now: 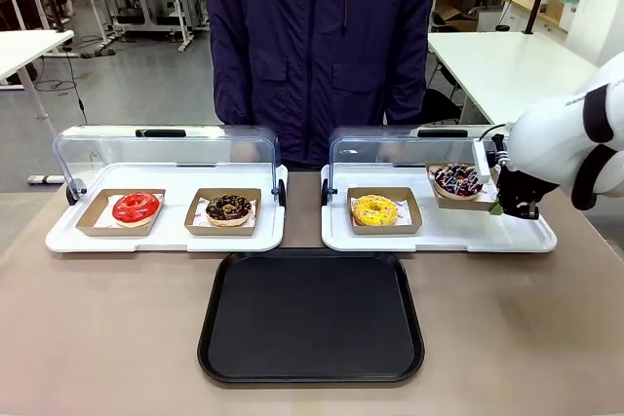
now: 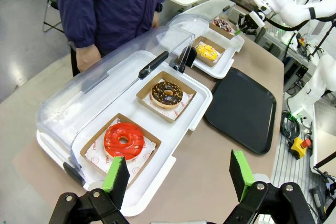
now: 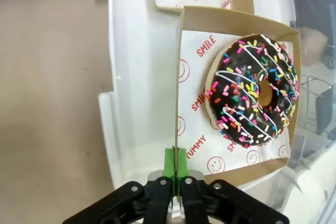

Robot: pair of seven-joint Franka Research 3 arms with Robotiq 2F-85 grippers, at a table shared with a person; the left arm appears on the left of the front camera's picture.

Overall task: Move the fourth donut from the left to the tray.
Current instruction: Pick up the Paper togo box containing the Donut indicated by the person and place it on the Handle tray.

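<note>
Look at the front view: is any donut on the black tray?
No: the black tray is bare, and three donuts sit in holders on the white trays, while the fourth is held up in its holder by the right gripper.

The fourth donut [image 3: 254, 93] is showing dark chocolate icing with white drizzle and multicoloured sprinkles in a brown holder [image 3: 236, 17], the tray [image 1: 311, 317] is showing plain black.
</note>
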